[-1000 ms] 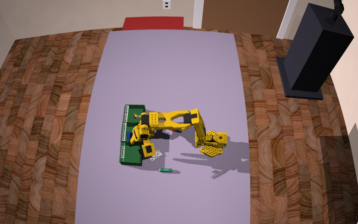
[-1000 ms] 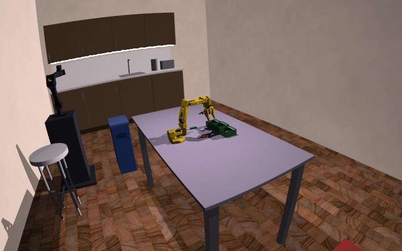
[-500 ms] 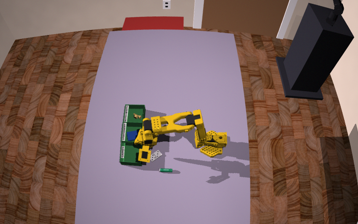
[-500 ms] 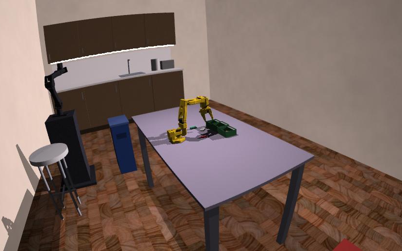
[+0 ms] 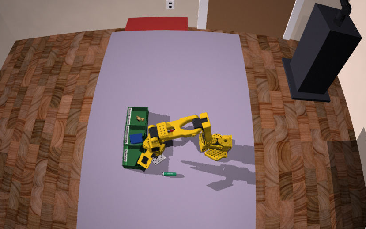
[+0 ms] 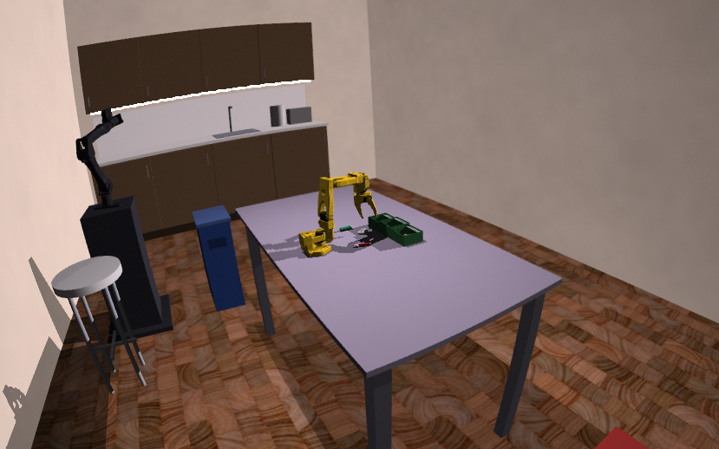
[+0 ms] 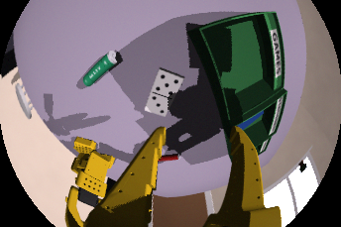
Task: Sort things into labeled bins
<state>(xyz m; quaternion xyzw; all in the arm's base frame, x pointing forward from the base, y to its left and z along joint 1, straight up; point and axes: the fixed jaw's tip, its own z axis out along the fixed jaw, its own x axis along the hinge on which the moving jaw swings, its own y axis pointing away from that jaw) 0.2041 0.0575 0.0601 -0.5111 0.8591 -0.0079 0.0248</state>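
A green row of three bins (image 5: 128, 150) (image 6: 407, 237) (image 7: 228, 83) stands left of my arm, labelled NUTS+BOLTS, STATIONERY and GAMES. A brass part (image 5: 140, 118) lies in the far bin. A blue block (image 5: 136, 138) lies in the middle one. The GAMES bin looks empty in the wrist view. A white domino (image 5: 159, 160) (image 7: 163, 91) lies on the table beside the GAMES bin. A green battery (image 5: 169, 173) (image 7: 101, 67) (image 6: 344, 228) lies nearer the front. A red battery (image 7: 170, 158) (image 6: 362, 244) lies under my arm. My gripper (image 7: 200, 134) (image 6: 366, 211) is open and empty, hanging above the table between the domino and the GAMES bin.
My arm's base (image 5: 216, 145) stands right of the things. A black pedestal (image 5: 320, 54) with a dark arm stands off the table's far right. A blue box (image 6: 218, 257) and a stool (image 6: 87, 276) stand on the floor beside the table.
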